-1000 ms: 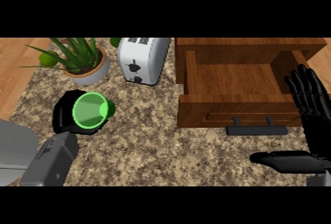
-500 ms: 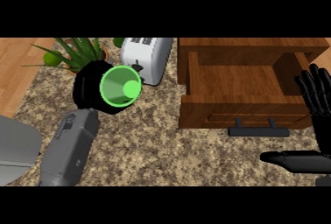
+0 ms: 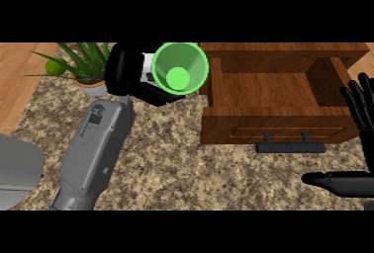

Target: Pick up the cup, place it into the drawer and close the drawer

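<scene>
- Head view: the left hand (image 3: 130, 69) is curled round the green cup (image 3: 179, 66), holding it tilted with its mouth facing the viewer, just beside the left wall of the open wooden drawer (image 3: 274, 114).
- The cup is above the granite counter (image 3: 190, 168), not inside the drawer.
- The right hand (image 3: 359, 106) rests at the right edge, fingers straight and spread.
- A potted plant (image 3: 84, 64) stands left of the held cup.
- The drawer's black handle (image 3: 290, 147) faces the robot.
</scene>
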